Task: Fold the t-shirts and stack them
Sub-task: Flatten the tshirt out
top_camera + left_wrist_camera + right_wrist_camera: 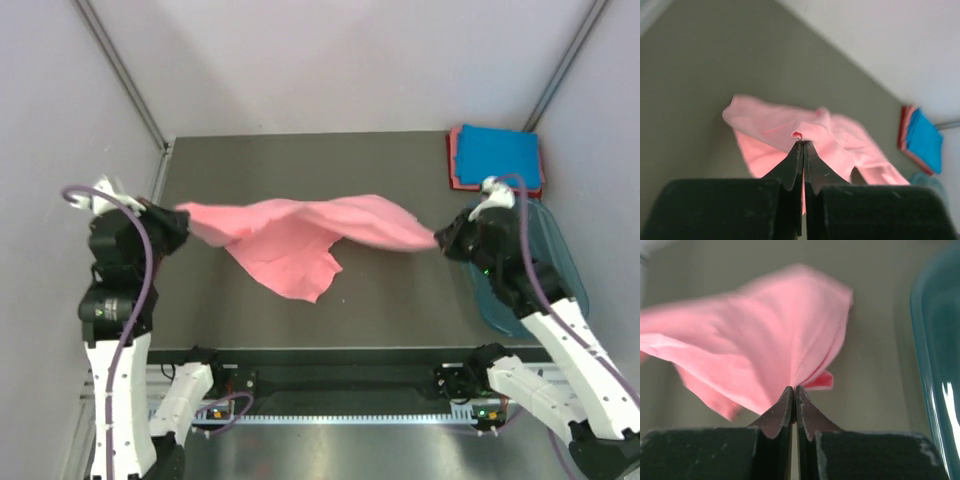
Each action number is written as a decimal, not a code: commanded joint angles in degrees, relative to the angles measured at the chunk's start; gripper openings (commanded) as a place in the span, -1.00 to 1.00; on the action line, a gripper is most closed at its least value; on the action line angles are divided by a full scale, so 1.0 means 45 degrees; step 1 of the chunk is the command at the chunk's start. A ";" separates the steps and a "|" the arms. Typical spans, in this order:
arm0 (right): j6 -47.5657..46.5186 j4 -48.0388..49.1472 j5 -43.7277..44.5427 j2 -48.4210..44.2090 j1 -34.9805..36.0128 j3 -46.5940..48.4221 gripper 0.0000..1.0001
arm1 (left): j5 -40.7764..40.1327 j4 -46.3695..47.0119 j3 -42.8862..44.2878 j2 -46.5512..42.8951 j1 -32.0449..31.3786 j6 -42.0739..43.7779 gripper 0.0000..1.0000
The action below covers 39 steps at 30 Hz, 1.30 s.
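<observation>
The salmon-pink t-shirt [300,240] hangs stretched between my two grippers above the middle of the table. My left gripper [178,222] is shut on its left end, seen pinched in the left wrist view [804,142]. My right gripper [440,240] is shut on its right end, seen in the right wrist view [794,388] with the shirt [760,345] fanning out from it. The bright blue t-shirt [497,155] lies folded on the folded reddish-pink t-shirt [453,165] at the back right corner; the stack also shows in the left wrist view [922,140].
A translucent teal plastic tub [545,270] stands at the right, under my right arm; its rim shows in the right wrist view [932,355]. Pale walls close in the dark table [400,290] on the left, back and right.
</observation>
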 commanded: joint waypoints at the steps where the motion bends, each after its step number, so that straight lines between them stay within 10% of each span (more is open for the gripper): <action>1: 0.0677 0.0485 -0.1131 -0.0068 -0.0081 -0.3154 -1.00 | 0.1100 0.0782 -0.3576 -0.0546 -0.0029 -0.0038 -1.00; 6: 0.1205 0.1445 -0.1486 0.1003 -0.0100 -0.5249 -0.90 | 0.1883 0.1309 -0.6761 -0.0900 -0.0009 -0.0174 -1.00; 18: 0.5167 -0.1093 -0.1054 0.1124 -0.0042 -0.5562 -0.20 | 0.1767 0.1251 -0.7255 -0.0725 -0.0029 -0.0037 -1.00; 39: 1.2024 -0.1114 0.0136 -0.0636 0.0153 -0.7320 -0.27 | 0.1611 0.1466 -0.6376 -0.0549 -0.0029 0.0158 -1.00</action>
